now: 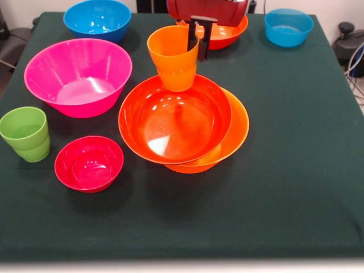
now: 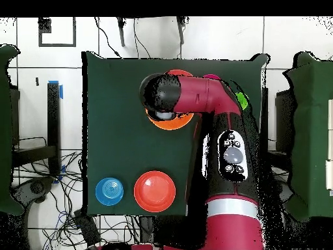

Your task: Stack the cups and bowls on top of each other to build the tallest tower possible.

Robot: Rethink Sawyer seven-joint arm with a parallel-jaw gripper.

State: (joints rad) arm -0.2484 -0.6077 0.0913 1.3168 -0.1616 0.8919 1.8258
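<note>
Orange plastic fills the jaws: the gripper [image 1: 197,38] is clamped on the right rim of the orange cup [image 1: 173,58], one finger inside and one outside the wall, and the cup hangs upright over the back edge of the tower [image 1: 182,122]. That tower, directly beneath the jaws, is a red-orange bowl [image 1: 173,119] nested slightly off-centre in the wide orange bowl [image 1: 234,133]. Beyond the jaws sits a shallow red-orange dish [image 1: 224,34]; to one side of them lie the pink bowl [image 1: 77,77], green cup [image 1: 25,133] and crimson bowl [image 1: 88,163].
</note>
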